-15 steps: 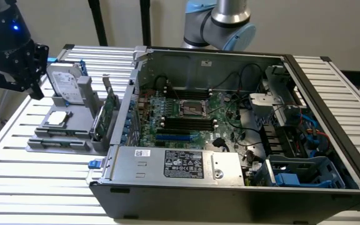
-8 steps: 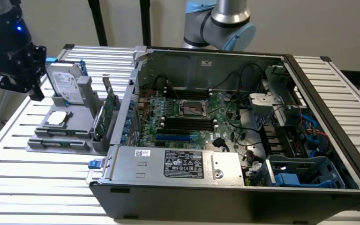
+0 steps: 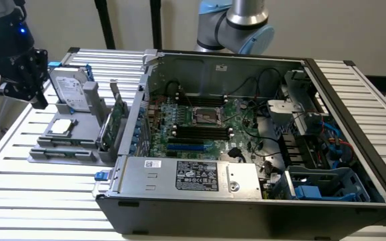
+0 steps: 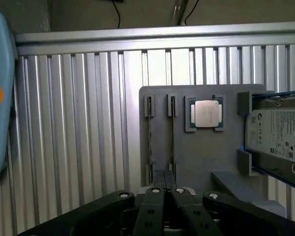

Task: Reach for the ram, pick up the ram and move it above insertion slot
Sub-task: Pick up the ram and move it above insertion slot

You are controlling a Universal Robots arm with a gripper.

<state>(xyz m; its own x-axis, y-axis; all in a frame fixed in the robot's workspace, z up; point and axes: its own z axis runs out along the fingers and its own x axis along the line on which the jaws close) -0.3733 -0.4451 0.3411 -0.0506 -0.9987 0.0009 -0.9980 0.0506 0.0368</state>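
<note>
Hovering over the ribbed aluminium counter (image 3: 18, 201) near its edge at the exterior view's left, the black gripper (image 3: 35, 98) hangs above a flat grey holder plate (image 4: 196, 162). In the wrist view its fingers (image 4: 155, 201) are drawn close together and hold nothing. The ram (image 4: 172, 130), a long thin green circuit-board stick, stands on edge in a narrow slot of that plate, apart from the fingers, with a second similar stick (image 4: 150, 132) in the slot just beside it. A square silver processor chip (image 4: 206, 113) lies in a recess near the sticks, and a silver hard drive (image 4: 278, 132) sits beyond it. An open black computer case (image 3: 247, 150) occupies the middle of the counter, well apart from the gripper.
</note>
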